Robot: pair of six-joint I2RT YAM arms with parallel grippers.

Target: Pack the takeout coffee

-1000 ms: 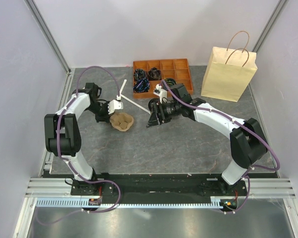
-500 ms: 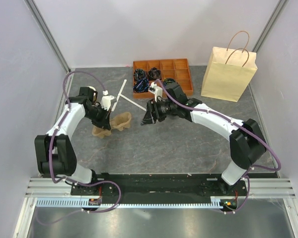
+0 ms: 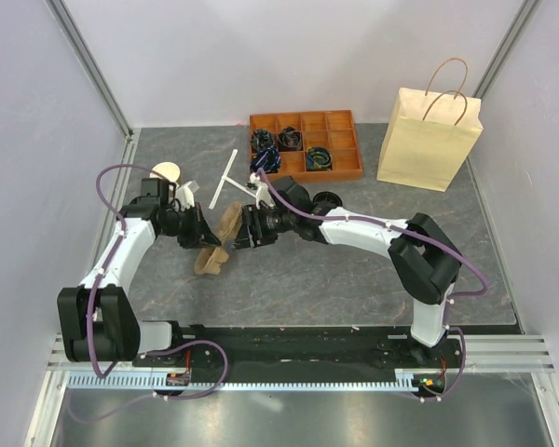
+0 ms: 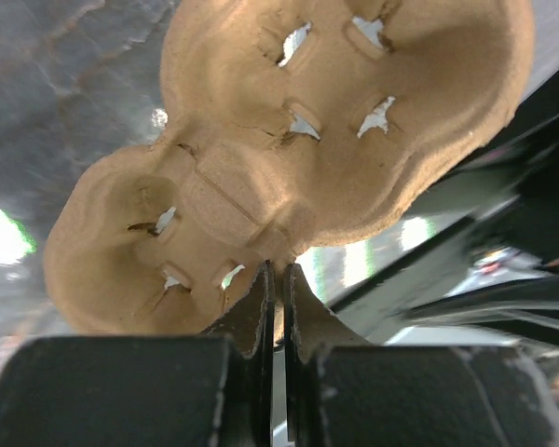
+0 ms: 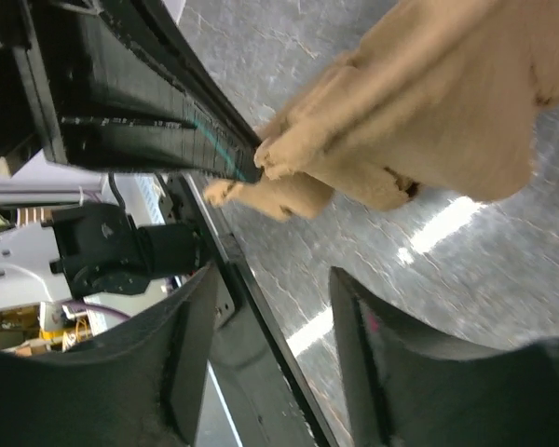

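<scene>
Carrier [image 3: 212, 256] lifted, right claw [image 5: 275, 287] alongside — agape

Robot lab enclosure, white panel walls [image 3: 307, 56], aluminium frame rails [image 3: 86, 60]

Grey table [image 3: 354, 270], left gripper [image 3: 203, 237] holding a tan cup carrier [image 3: 214, 256] tipped up, right gripper [image 3: 239, 229] just beside it, orange tray [image 3: 347, 142] and paper bag [image 3: 427, 140] at the back, white stick [image 3: 225, 179] near the tray

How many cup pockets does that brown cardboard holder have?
2. In the left wrist view, one pocket is at the upper right and the other pocket at the lower left of the holder; none seems hidden.
</scene>
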